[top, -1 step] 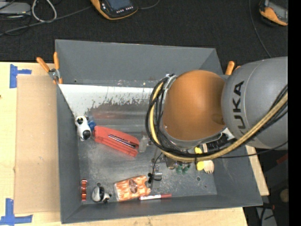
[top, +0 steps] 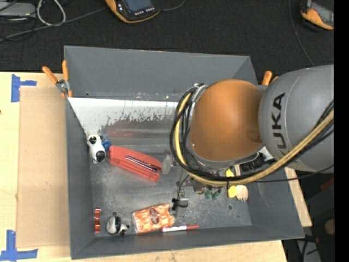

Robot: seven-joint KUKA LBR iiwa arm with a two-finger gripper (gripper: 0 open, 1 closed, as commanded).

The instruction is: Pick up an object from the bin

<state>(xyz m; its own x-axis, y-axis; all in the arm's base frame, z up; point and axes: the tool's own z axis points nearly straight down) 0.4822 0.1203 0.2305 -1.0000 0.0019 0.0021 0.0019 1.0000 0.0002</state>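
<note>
Orange-and-white patterned flat packet [top: 154,218] lies near the front wall of the grey metal bin [top: 158,75], about mid-width. It is the nearest thing to the gripper [top: 178,202], so the likely pick.

Gripper tip hangs low, just off the packet's upper right corner. Contact: cannot tell. Released or clenched: cannot tell either, since the orange dome-shaped wrist cover [top: 226,121] and its looped cables hide most of the tool from above. Nothing seen gripped.

Outward from there:
- Thin red-and-white stick [top: 180,229] lies along the packet's lower edge, at the foot of the front wall. The sloped walls probably feed loose things down to the floor's margins.
- Small cream-yellow ball [top: 238,192] lies right of the gripper, partly under the wrist.
- Flat red oblong tool with a dark strip [top: 133,164] lies slantwise mid-floor, well apart to the upper left.
- Small white-and-black rounded toy [top: 96,148] sits at the red tool's far end, tucked where the floor meets the left wall.
- Small silvery round thing [top: 114,224] and small orange-red ridged piece [top: 97,220] lie side by side in the front left corner.

Judgement: the packet lies flat and thin, so a grasp would need to catch an edge. The stick beside it might get dragged along.
</note>
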